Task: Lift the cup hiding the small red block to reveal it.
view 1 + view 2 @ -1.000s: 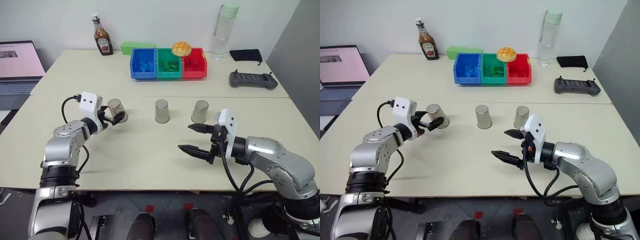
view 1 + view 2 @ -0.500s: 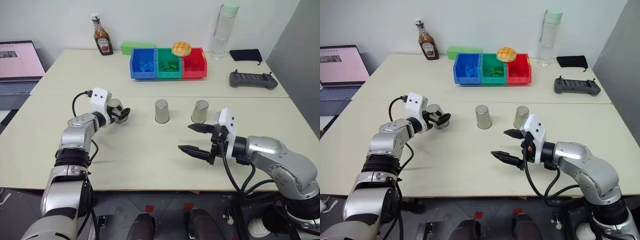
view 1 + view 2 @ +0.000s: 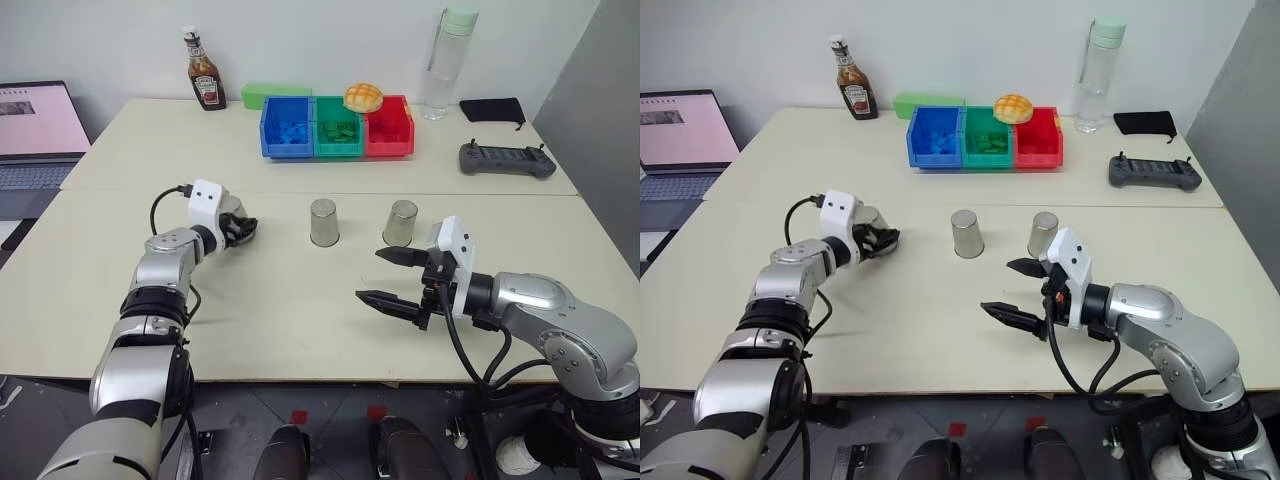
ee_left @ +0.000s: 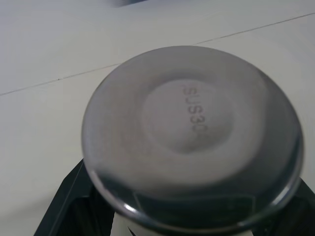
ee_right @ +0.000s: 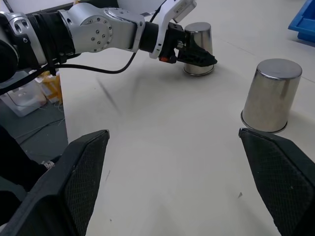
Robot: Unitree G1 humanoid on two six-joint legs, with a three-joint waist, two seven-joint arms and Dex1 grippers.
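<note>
With the left pincer (image 3: pixel 880 240) clamped on the cup (image 5: pixel 198 47) toward the counter's (image 3: pixel 300 320) left edge and the right pincer (image 3: pixel 392 277) apart, a straight upward lift seemed best.

You have three steel cups on the table: one at nine o'clock (image 3: pixel 233 213), one in the middle (image 3: pixel 323 222), one toward three o'clock (image 3: pixel 400 223). At twelve o'clock sit three bins: blue (image 3: pixel 286 127), green (image 3: pixel 338 129), red (image 3: pixel 389 128). One sauce bottle (image 3: pixel 205 80), one clear bottle (image 3: pixel 444 62), one bun (image 3: pixel 363 97), one controller (image 3: pixel 506 160), one laptop (image 3: pixel 38 135).
</note>
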